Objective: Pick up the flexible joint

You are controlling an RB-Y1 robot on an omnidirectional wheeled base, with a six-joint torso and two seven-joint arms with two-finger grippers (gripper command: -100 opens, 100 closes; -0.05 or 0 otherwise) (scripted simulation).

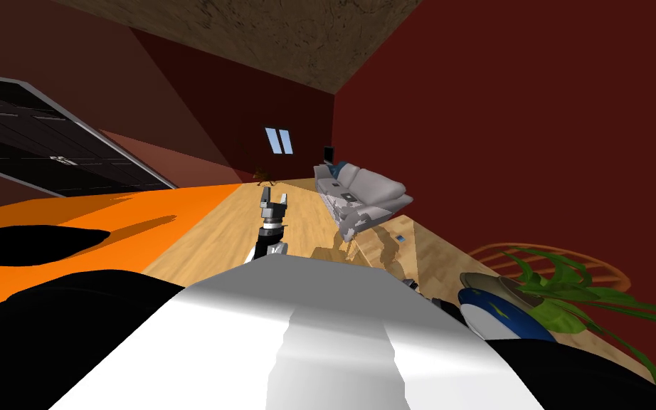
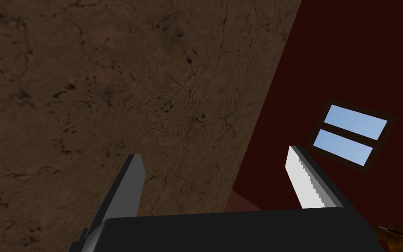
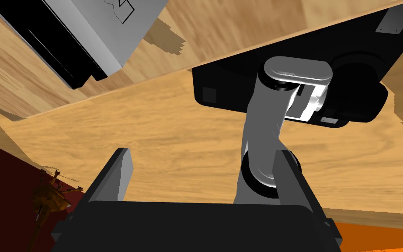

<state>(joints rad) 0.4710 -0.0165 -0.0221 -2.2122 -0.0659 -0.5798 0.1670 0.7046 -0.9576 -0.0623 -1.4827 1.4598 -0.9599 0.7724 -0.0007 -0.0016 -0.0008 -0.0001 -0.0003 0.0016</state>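
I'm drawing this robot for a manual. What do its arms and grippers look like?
The left gripper and the right gripper look alike: two thin, flat, light grey blade-like fingers on a dark, boxy body. The left forearm is white and grey with dark joint rings. No cables or markings are visible on them.

The left gripper (image 1: 274, 198) stands raised ahead of me, and the window (image 1: 278, 141) sits in the far wall (image 1: 302, 117) beyond it. The sofa (image 1: 359, 193) lies to the gripper's right, against the right wall (image 1: 533, 128), with what may be a tabletop (image 1: 426, 249) nearer than the sofa. The plant (image 1: 568, 302) is nearest on the right, by that wall, and the door (image 1: 42, 142) is on the left wall (image 1: 106, 64).
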